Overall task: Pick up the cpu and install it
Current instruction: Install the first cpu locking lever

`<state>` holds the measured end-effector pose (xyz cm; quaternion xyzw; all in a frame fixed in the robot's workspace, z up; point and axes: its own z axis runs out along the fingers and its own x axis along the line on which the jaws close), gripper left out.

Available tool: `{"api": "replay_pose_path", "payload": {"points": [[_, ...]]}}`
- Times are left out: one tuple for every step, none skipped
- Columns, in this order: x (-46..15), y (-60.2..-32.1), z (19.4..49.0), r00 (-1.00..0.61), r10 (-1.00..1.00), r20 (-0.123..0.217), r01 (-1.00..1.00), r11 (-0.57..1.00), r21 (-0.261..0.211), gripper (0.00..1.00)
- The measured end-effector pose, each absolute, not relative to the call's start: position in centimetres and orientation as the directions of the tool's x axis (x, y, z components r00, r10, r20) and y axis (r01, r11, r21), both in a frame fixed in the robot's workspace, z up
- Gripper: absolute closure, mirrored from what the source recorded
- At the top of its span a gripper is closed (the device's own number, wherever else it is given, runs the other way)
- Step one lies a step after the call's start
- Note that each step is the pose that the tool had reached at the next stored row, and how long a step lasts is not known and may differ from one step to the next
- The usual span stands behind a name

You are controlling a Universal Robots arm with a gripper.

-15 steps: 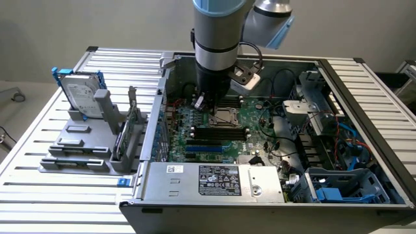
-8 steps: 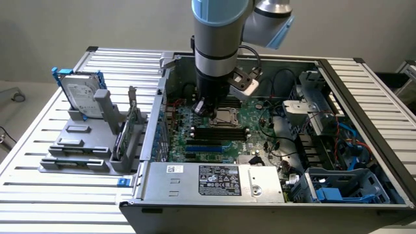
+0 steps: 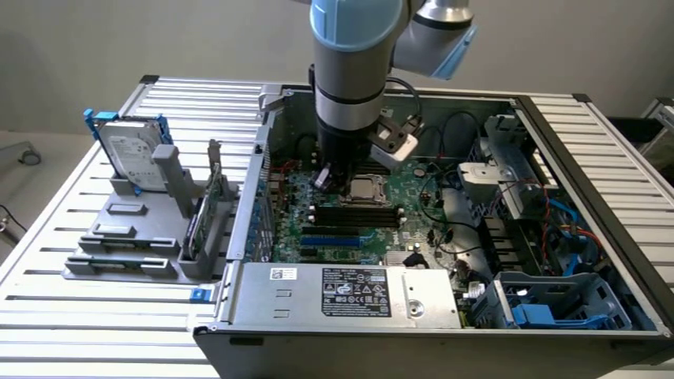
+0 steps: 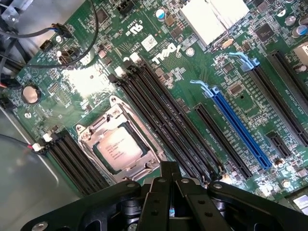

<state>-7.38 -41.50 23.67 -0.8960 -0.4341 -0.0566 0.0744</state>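
**A:** You are looking down into an open desktop case (image 3: 589,205) of grey sheet metal, lying on a ribbed aluminium table (image 3: 63,316). The green motherboard (image 4: 192,91) is showing matte solder mask, fine traces and a printed Dell mark.

**B:** And the cpu?

**A:** The cpu (image 4: 118,150) is sitting flat inside the square metal-framed socket (image 4: 122,144), its pale silver top facing up with faint printed text. In the exterior view you are seeing it (image 3: 365,188) near the middle of the board, just beside the arm's lower end.

**B:** What are the fingers doing?

**A:** The gripper (image 4: 169,168) is hanging just over the socket's edge with its black fingers pressed together, holding nothing.

**B:** How much room are you getting around it?

**A:** It is tight. Long black memory slots (image 4: 163,120) are running close along one side of the socket, and a shorter black bank (image 4: 72,159) is lying against the other. A glossy blue expansion slot (image 4: 238,127) is lying further out. Black cables (image 4: 72,43) are looping over the board's corner. The case walls are rising on all sides, so your open approach is from above.

**B:** Anything outside the case?

**A:** A silver hard drive (image 3: 135,154) with a blue bracket is standing upright in a grey plastic holder (image 3: 132,237) on the table, well apart from the arm.
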Motion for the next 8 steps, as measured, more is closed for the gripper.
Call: {"api": "replay_pose_path", "payload": {"points": [[-7.4, -41.51, 23.6, 0.617, 0.769, 0.166, 0.786, -0.613, -0.084, 0.89], [-7.44, -41.51, 23.51, 0.619, 0.768, 0.166, 0.785, -0.614, -0.084, 0.89], [-7.46, -41.51, 23.43, 0.62, 0.767, 0.166, 0.784, -0.615, -0.084, 0.89], [-7.5, -41.51, 23.34, 0.621, 0.766, 0.166, 0.783, -0.617, -0.084, 0.89], [-7.52, -41.51, 23.26, 0.622, 0.765, 0.166, 0.782, -0.618, -0.084, 0.89], [-7.54, -41.51, 23.2, 0.624, 0.764, 0.165, 0.781, -0.619, -0.085, 0.89], [-7.56, -41.51, 23.15, 0.625, 0.763, 0.165, 0.78, -0.62, -0.085, 0.89], [-7.58, -41.51, 23.1, 0.625, 0.763, 0.165, 0.779, -0.621, -0.085, 0.89]]}}
